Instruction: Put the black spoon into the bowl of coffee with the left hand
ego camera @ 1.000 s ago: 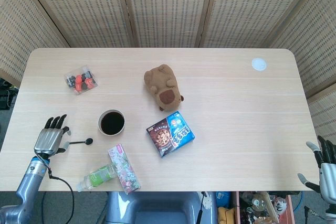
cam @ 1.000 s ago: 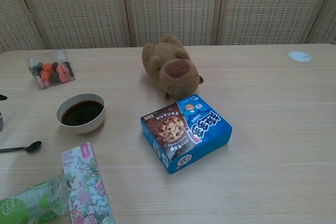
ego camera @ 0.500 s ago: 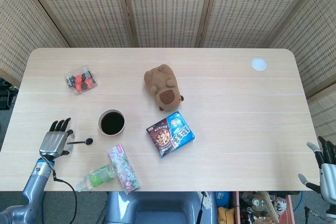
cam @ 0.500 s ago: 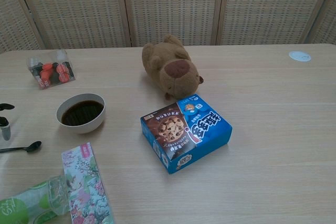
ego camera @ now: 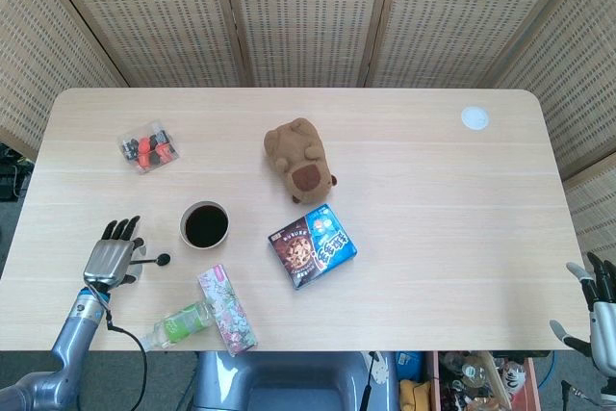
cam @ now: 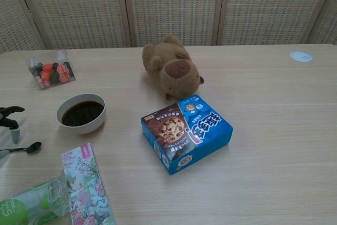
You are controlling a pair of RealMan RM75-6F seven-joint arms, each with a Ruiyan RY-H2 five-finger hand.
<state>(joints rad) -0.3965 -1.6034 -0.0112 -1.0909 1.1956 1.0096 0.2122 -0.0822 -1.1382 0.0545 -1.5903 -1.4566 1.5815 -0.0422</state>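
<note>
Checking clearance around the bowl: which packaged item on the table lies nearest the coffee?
The flat floral-printed packet, just below the white bowl of coffee; the blue cookie box and clear clip box lie farther.

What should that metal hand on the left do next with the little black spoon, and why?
Probably lower the left hand and close its fingers on the small black spoon's handle. The spoon lies flat on the wooden table, not yet lifted, beside the white bowl of coffee, with the open fingers over the handle end.

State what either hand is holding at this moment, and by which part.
Nothing is held. The left hand hovers open over the handle of the black spoon, which lies on the table; the right hand is open too.
</note>
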